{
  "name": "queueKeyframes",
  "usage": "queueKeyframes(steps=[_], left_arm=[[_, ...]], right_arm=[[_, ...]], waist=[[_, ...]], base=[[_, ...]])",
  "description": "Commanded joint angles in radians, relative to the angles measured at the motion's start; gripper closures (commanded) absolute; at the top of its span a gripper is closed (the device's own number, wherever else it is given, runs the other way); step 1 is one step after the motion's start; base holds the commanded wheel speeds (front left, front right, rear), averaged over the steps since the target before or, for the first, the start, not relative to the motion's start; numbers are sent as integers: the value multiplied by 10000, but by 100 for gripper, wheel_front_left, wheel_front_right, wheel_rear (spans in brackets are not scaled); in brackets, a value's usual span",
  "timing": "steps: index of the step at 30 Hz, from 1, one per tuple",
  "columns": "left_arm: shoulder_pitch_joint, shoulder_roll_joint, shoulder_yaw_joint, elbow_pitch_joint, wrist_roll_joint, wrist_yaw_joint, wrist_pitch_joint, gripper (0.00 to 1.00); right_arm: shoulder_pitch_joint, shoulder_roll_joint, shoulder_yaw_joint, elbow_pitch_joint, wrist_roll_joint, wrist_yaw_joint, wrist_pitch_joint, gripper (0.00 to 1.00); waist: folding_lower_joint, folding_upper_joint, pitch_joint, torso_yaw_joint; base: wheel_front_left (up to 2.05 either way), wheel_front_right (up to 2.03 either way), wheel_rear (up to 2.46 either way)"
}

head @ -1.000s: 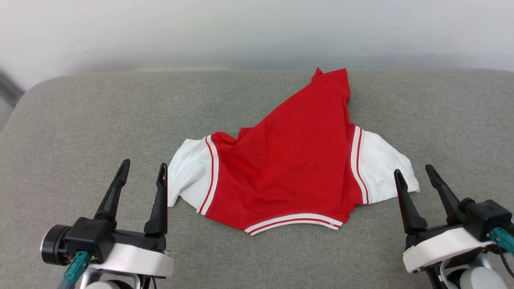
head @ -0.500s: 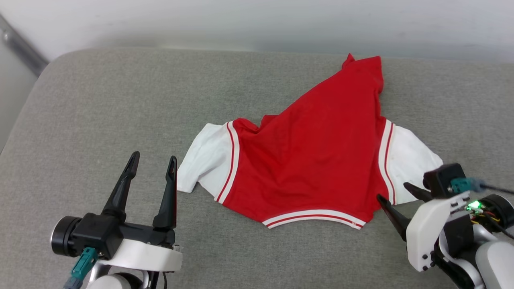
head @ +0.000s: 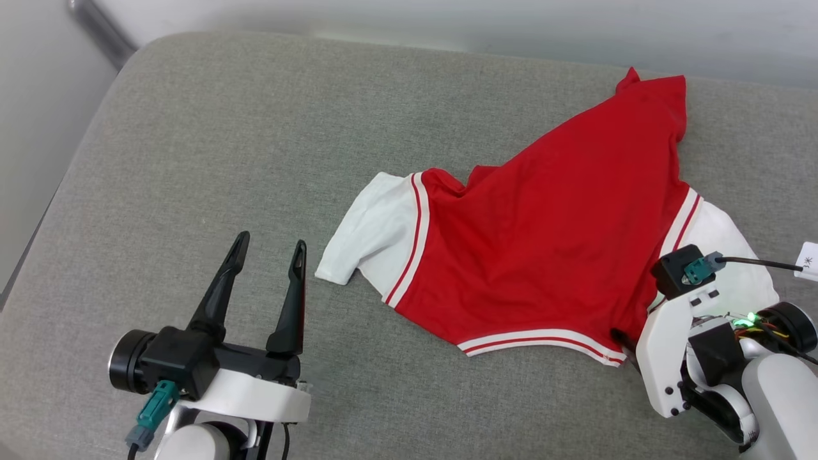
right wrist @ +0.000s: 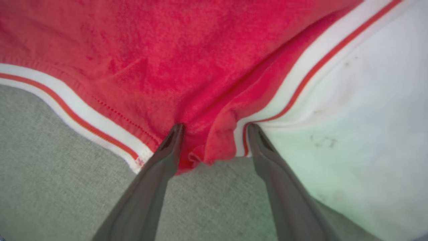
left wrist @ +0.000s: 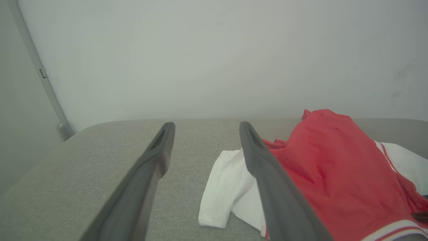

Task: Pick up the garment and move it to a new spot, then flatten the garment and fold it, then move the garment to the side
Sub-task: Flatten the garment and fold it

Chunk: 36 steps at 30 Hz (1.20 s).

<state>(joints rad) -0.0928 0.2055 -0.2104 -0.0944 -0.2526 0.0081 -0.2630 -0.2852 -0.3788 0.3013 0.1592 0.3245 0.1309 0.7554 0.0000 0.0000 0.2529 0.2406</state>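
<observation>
**Clerk:** Item one, the garment [head: 543, 243]. Location?

**Keeper:** Lying rumpled on the grey cushion [head: 211, 147], right of centre. Plain red side up, far corner peaked toward the wall [head: 447, 19].

**Clerk:** Changes since the last count?

**Keeper:** The head view has swung, so the garment's drift across the frame is the camera's doing, not its own. The right gripper [right wrist: 214, 129] has tipped out of its rest pose and down onto the near right corner. Its jaws are apart, one finger on either side of a red fold [right wrist: 214, 147] where the striped hem [right wrist: 83, 110] meets the white right-hand sleeve [right wrist: 367, 100]. Nothing is clamped yet. The left gripper [head: 271, 241] is as before: jaws apart, empty, just beside the white left-hand sleeve [head: 370, 223] and not touching it.

**Clerk:** Meaning?

**Keeper:** The pick-up is about to begin. A pinch on that fold looks like the next move.

**Clerk:** Edges and room?

**Keeper:** There is wide bare cushion to the left, as far as its rounded corner. To the right there is little before the frame cuts off. The far edge lies close behind the peaked corner. Leftward seems the easiest new spot.
</observation>
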Motion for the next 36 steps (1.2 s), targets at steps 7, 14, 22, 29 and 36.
queueKeyframes(steps=[7, 14, 22, 29, 36], left_arm=[[-9, -213, 502, 182, 219, -273, -24, 0], [244, -319, 803, 323, 409, -440, -24, 0], [479, -412, 1071, 396, 533, -595, -25, 0], [550, -441, 1192, 572, 567, -711, -25, 0], [618, -438, 1422, 635, 513, -799, -25, 0]], right_arm=[[282, -263, 852, 901, 203, 9, 96, 100], [712, -947, 587, 557, 495, -11, 103, 100], [2039, -1693, -407, -512, 596, -8, 374, 100], [2432, -1230, -935, -1197, 588, -5, -173, 0], [2024, -590, -1413, -2108, 850, -3, -2627, 0]], waist=[[0, 0, -131, -98], [0, 0, -568, -588], [0, 0, -803, -1079], [0, 0, -871, -1436], [0, 0, -997, -1870]], base=[[0, 0, 0], [0, 0, 0], [0, 0, 0], [0, 0, 0], [0, 0, 0]])
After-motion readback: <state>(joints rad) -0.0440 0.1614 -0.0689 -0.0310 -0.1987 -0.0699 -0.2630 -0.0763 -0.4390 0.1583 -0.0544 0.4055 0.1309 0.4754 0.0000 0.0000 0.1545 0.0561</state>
